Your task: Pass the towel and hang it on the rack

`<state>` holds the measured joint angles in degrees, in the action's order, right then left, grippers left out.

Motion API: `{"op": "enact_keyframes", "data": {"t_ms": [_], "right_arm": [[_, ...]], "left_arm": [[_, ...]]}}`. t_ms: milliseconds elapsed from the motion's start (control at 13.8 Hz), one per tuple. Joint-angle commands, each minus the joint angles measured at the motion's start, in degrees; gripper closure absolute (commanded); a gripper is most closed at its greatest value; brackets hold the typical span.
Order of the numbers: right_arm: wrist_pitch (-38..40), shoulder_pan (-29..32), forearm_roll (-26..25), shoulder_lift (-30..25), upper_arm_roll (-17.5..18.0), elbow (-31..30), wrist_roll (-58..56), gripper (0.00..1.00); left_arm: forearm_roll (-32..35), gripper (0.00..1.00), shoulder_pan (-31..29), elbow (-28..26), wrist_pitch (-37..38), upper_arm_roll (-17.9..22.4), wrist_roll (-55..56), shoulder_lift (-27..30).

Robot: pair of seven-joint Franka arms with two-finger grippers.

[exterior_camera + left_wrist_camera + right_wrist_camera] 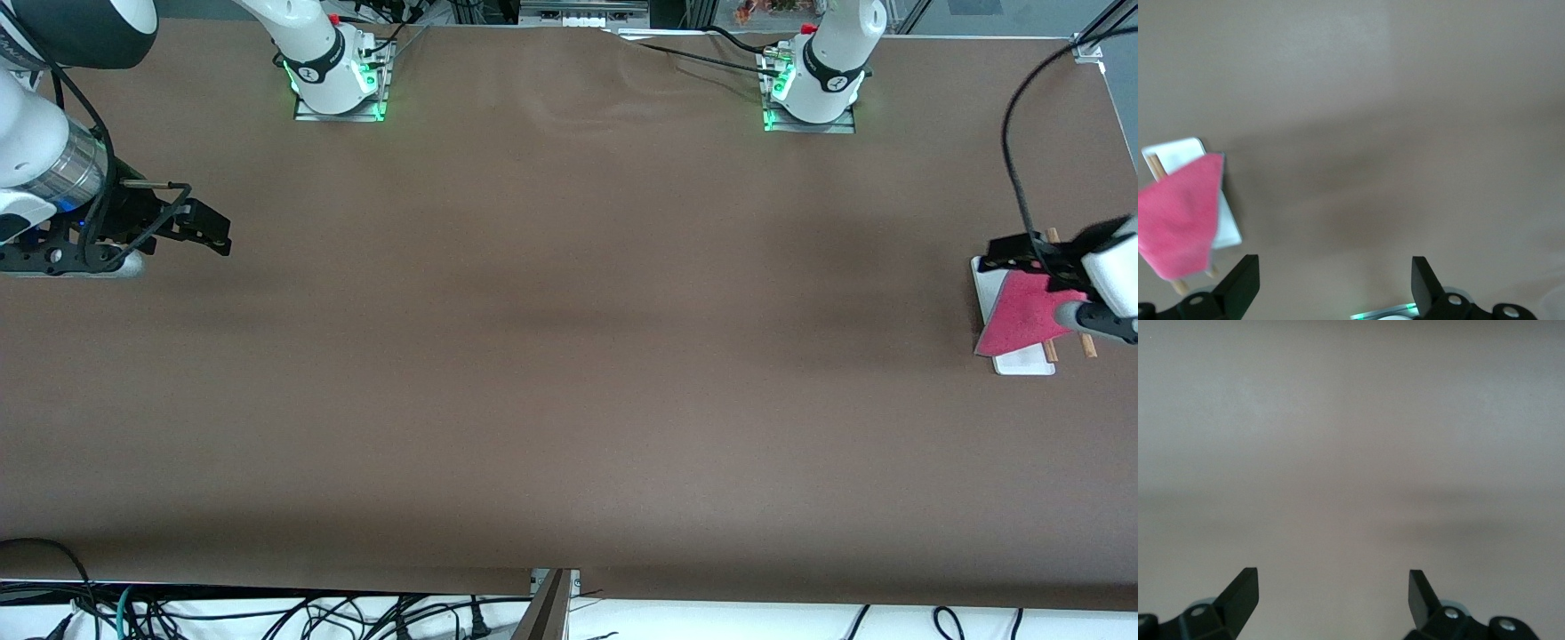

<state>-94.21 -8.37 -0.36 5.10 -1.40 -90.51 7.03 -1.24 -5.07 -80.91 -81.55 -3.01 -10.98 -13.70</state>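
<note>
Towel (1022, 313) count is one: a single pink-red cloth draped over the rack (987, 280), covering most of it and lying tilted, with one corner hanging off the base on the side nearer the front camera. Rack count is also one, a white flat base with two thin brown rods whose ends poke out past the cloth. It stands at the left arm's end of the table (569, 356), close to the table's edge.

Two arms are present, each with one gripper. The left gripper (1013, 253) hangs over the rack, high above the edge of the towel, with its jaws spread wide and nothing between them; in the left wrist view the towel (1179, 223) and rack (1175, 148) lie off to one side of the fingers (1241, 283). The right gripper (209, 229) waits well apart from the rack, over the right arm's end of the table, its jaws likewise wide and holding nothing, as the right wrist view shows (1331, 593).

One brown cloth covers the table, slightly rippled between the two arm bases. Cables lie on the floor below the edge nearest the front camera.
</note>
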Motion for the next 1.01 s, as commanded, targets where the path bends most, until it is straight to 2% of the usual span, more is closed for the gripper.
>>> {"op": "enact_keyframes", "data": {"t_ms": [0,72,289,940], "right_arm": [[0.69,0.29,-0.79,0.61,0.44,1.47,-0.44,0.01],[0.69,0.37,-0.7,0.61,0.44,1.47,-0.53,0.01],[0.69,0.29,-0.7,0.61,0.44,1.47,-0.53,0.01],[0.78,0.29,-0.7,0.61,0.44,1.39,-0.53,0.01]], "left_arm": [[0.28,0.0,4.53,-13.99,-7.98,0.46,8.76,10.77],[0.1,0.0,5.76,-16.02,-10.71,0.72,9.65,12.27],[0.1,0.0,8.67,-17.26,-15.47,3.71,9.83,14.39],[-0.34,0.0,7.18,-18.23,-15.39,3.54,9.75,14.66]]}}
